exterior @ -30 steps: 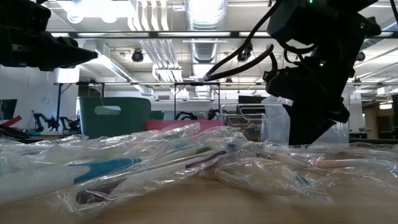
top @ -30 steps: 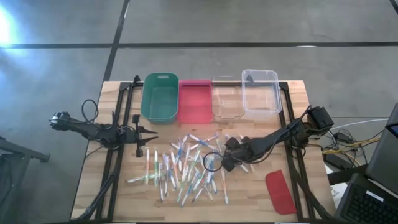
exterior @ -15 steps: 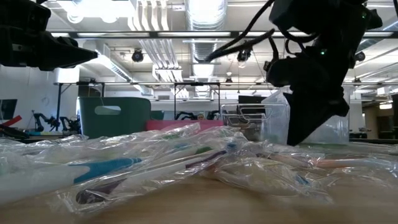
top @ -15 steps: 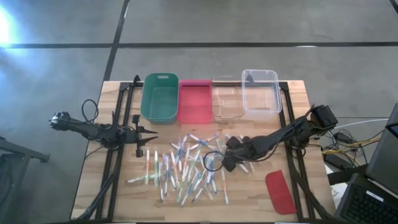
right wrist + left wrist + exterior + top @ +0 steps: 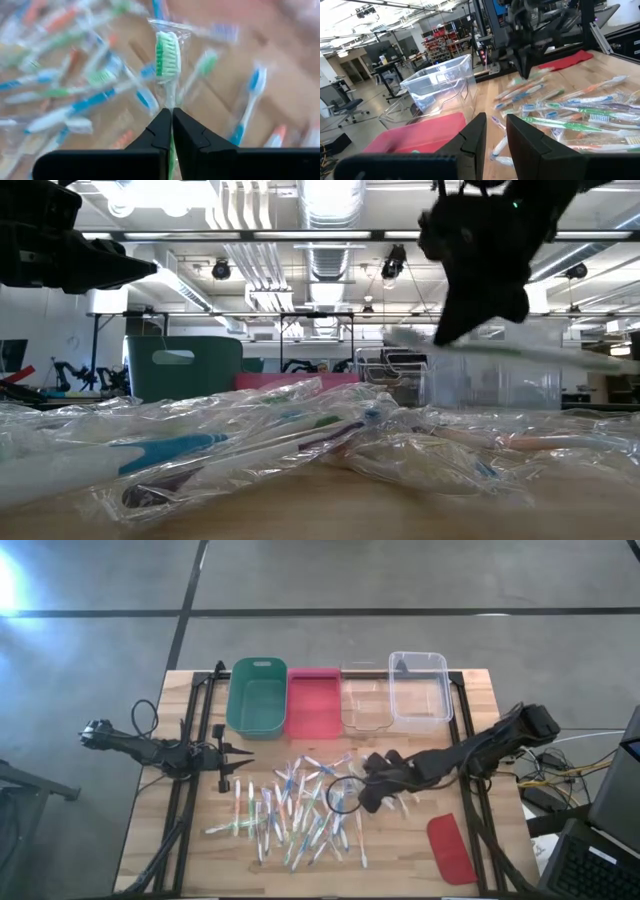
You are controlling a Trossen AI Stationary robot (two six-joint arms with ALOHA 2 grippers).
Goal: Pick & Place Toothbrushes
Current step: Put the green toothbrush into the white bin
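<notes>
Fingers of the right gripper (image 5: 171, 116) are pressed together on a green-bristled toothbrush (image 5: 167, 55) in a clear wrapper, lifted above the wooden table (image 5: 480, 700); in the low view it hangs at the upper right of the frame. Beneath it, at lower centre of the high view, lies the scattered pile of toothbrushes (image 5: 290, 810). Along the upper edge stand a green bin (image 5: 257, 696), a red bin (image 5: 313, 702) and clear tubs (image 5: 419, 688). At far left, the left gripper (image 5: 236, 766) waits, slightly parted and empty
</notes>
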